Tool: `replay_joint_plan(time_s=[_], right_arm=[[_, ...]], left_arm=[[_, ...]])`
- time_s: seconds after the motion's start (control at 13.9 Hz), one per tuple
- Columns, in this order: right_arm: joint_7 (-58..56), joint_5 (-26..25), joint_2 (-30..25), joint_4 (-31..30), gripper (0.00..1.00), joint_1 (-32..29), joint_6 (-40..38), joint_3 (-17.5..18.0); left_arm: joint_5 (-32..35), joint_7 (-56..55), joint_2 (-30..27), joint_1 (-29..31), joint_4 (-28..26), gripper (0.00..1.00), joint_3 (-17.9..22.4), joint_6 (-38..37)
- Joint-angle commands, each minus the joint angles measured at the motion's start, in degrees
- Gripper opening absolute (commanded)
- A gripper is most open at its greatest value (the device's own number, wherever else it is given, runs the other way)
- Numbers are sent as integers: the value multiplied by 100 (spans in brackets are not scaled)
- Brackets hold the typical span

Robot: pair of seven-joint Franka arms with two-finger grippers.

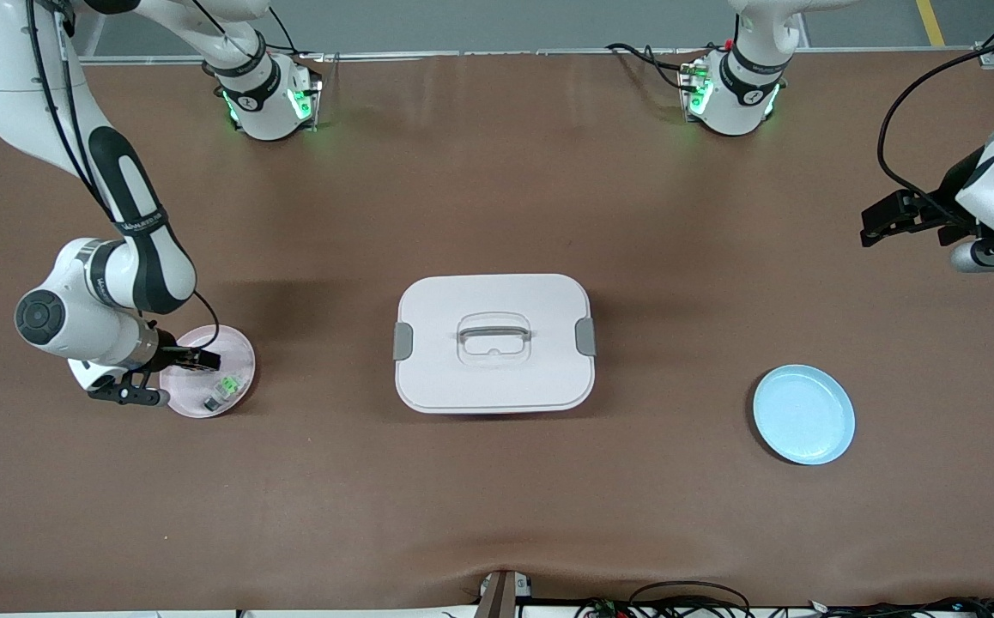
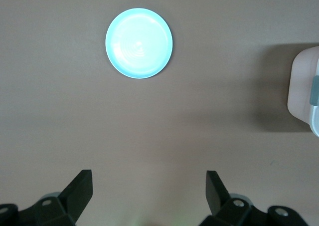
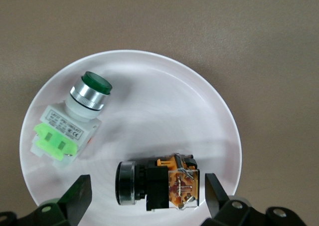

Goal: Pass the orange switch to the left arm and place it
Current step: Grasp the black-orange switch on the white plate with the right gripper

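- Right pincer [image 3: 144,198] spread over the pink plate [image 1: 239,352], straddling the orange switch [image 3: 158,182].
- Left pincer [image 2: 149,193] spread above bare tabletop [image 1: 497,498], well apart from the box [image 1: 494,343].

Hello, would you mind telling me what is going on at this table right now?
The right end effector hangs open over the pink plate, lined up on the orange switch that lies there beside a green switch. Nothing is gripped yet. The left end effector waits open above the table at its own end, near the bare blue plate. The closed white box sits between the plates.
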Motion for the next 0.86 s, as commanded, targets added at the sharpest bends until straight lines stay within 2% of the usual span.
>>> replay_joint_plan(time_s=[0.0, 0.79], right_arm=[[-226, 102, -13, -70, 100, -40, 60, 19], [-412, 102, 101, -140, 100, -111, 121, 19]], left_arm=[[84, 26, -7, 6, 44, 100, -24, 18], [84, 44, -34, 15, 26, 100, -24, -18]])
